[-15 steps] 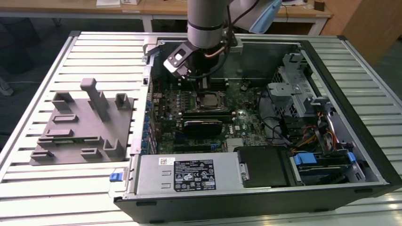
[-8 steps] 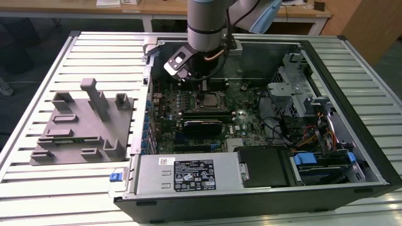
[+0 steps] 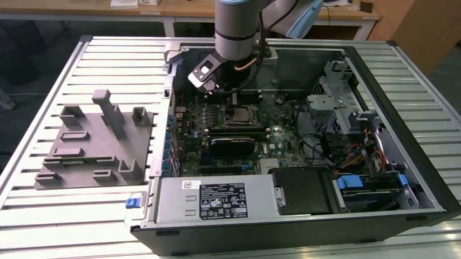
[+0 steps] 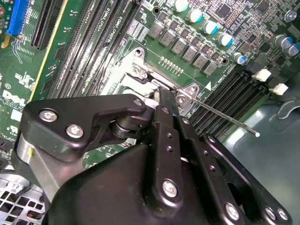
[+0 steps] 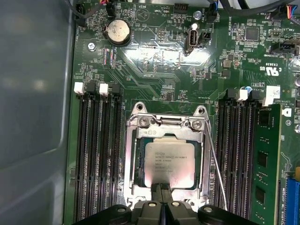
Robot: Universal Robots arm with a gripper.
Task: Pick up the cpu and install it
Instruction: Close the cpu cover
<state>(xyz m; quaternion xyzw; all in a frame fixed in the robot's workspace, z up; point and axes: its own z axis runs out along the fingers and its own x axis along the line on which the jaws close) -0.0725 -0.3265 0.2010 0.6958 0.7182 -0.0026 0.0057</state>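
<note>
The cpu (image 5: 168, 163), a pale silvery square chip, lies flat inside the metal socket frame (image 5: 131, 159) on the green motherboard in the first wrist view. My gripper (image 5: 162, 187) is shut, its two black fingers pressed together with nothing between them. The tips rest at the chip's edge, over the socket rim. In the second wrist view the gripper (image 4: 161, 93) comes down onto the socket frame (image 4: 140, 70), and its body hides most of the chip. In the exterior view the gripper (image 3: 230, 96) hangs low inside the open computer case, just above the socket (image 3: 243, 114).
The thin socket lever wire (image 5: 215, 164) stands open beside the frame. Memory slots flank the socket, with one green memory stick (image 5: 265, 164) fitted. A grey fixture block (image 3: 94, 140) with upright posts sits at the exterior view's left. The power supply (image 3: 216, 199) and drive cage (image 3: 338, 108) crowd the case.
</note>
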